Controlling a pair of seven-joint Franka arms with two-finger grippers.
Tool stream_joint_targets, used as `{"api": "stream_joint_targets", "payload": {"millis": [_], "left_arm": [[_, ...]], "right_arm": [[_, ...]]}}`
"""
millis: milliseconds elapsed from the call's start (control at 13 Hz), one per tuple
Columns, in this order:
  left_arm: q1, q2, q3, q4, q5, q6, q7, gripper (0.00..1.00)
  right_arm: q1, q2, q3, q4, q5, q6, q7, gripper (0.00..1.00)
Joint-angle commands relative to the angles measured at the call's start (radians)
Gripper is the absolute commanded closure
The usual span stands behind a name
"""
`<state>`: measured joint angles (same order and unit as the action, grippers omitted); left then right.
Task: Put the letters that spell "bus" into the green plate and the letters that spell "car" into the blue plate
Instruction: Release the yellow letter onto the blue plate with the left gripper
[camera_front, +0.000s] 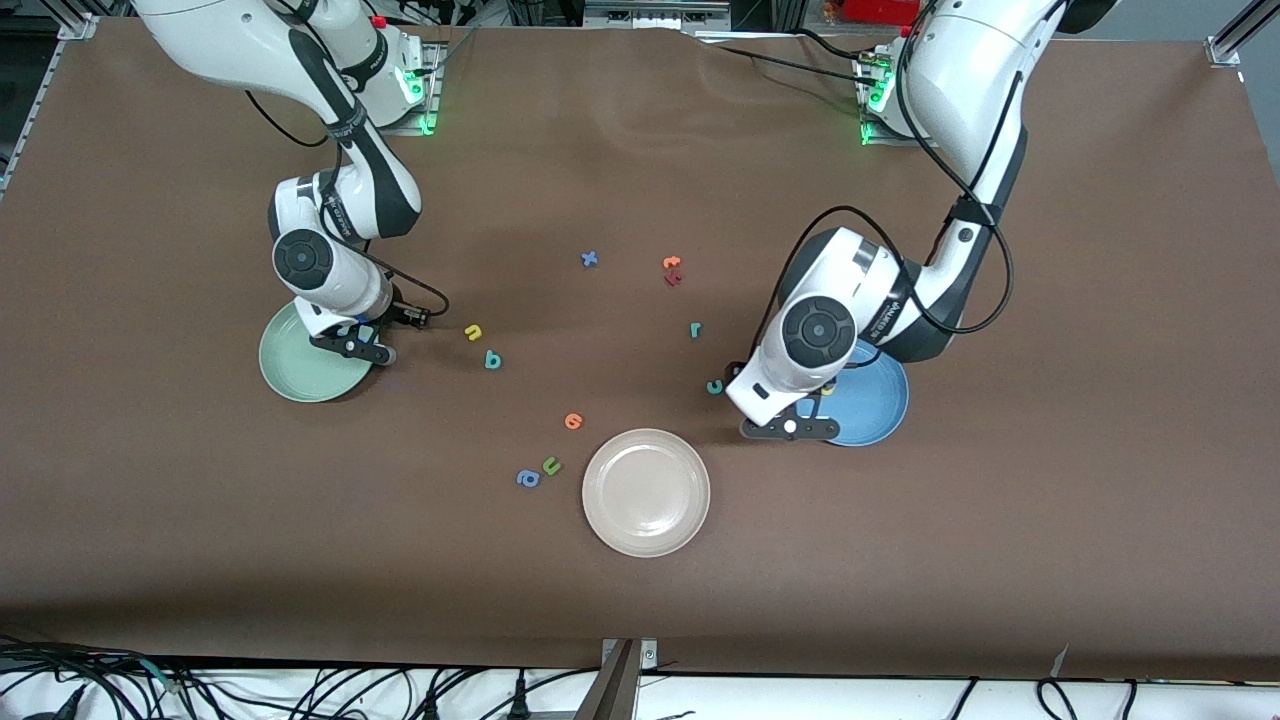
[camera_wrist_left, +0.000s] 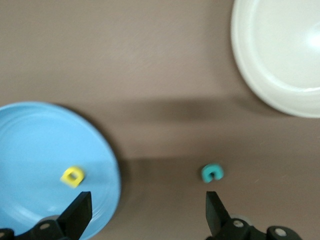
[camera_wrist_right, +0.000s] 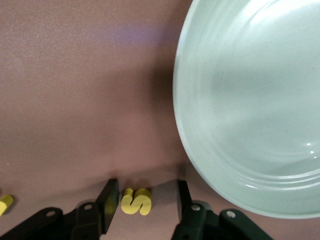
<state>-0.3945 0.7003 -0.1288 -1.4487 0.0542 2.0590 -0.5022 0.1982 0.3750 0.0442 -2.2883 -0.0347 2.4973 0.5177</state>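
Observation:
My right gripper (camera_front: 352, 345) (camera_wrist_right: 146, 200) is low at the rim of the green plate (camera_front: 290, 372) (camera_wrist_right: 250, 100). It is open, and the yellow s (camera_wrist_right: 136, 201) lies on the table between its fingers, against one pad and clear of the other. The yellow u (camera_front: 473, 332) and teal b (camera_front: 492, 360) lie on the table toward the middle. My left gripper (camera_front: 790, 428) (camera_wrist_left: 147, 215) hangs open over the edge of the blue plate (camera_front: 878, 410) (camera_wrist_left: 40, 150), which holds the yellow a (camera_wrist_left: 72, 176). The teal c (camera_front: 714, 387) (camera_wrist_left: 212, 172) and teal r (camera_front: 695, 329) lie on the table beside that plate.
A beige-white plate (camera_front: 646, 492) (camera_wrist_left: 280, 60) sits nearer the front camera at mid-table. Scattered around are a green u (camera_front: 551, 465), a blue a (camera_front: 527, 479), an orange letter (camera_front: 572, 421), a blue x (camera_front: 589, 259) and an orange and red pair (camera_front: 672, 270).

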Motion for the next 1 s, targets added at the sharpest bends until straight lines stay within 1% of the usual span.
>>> {"api": "stream_joint_targets", "payload": {"millis": [0, 77, 231, 386, 694, 771, 848, 925], "left_arm": [[-0.046, 0.067, 0.005, 0.007, -0.039, 0.13, -0.006, 0.0], [-0.055, 0.08, 0.005, -0.007, -0.062, 0.142, -0.007, 0.01], [-0.082, 0.094, 0.005, -0.013, -0.066, 0.141, -0.01, 0.1], [-0.087, 0.093, 0.006, -0.038, -0.06, 0.141, -0.004, 0.13], [-0.087, 0.123, 0.006, -0.041, -0.053, 0.191, -0.004, 0.14], [-0.087, 0.127, 0.006, -0.041, -0.053, 0.193, -0.003, 0.15], [-0.089, 0.131, 0.006, -0.041, -0.053, 0.193, -0.004, 0.19], [-0.093, 0.131, 0.006, -0.042, -0.053, 0.193, -0.006, 0.26]], "right_arm": [[0.0, -0.005, 0.009, -0.023, 0.018, 0.023, 0.013, 0.44], [0.0, -0.004, 0.016, -0.023, 0.018, 0.023, 0.024, 0.44], [0.0, -0.002, 0.043, -0.022, 0.018, 0.028, 0.063, 0.44], [0.0, -0.002, 0.043, -0.023, 0.018, 0.032, 0.058, 0.44], [-0.002, -0.001, 0.039, -0.023, 0.012, 0.044, 0.027, 0.44], [-0.002, -0.001, 0.036, -0.023, 0.012, 0.046, 0.009, 0.44], [-0.002, -0.001, 0.034, -0.023, 0.012, 0.048, 0.007, 0.45], [-0.002, -0.001, 0.034, -0.023, 0.012, 0.06, 0.007, 0.45]]}}
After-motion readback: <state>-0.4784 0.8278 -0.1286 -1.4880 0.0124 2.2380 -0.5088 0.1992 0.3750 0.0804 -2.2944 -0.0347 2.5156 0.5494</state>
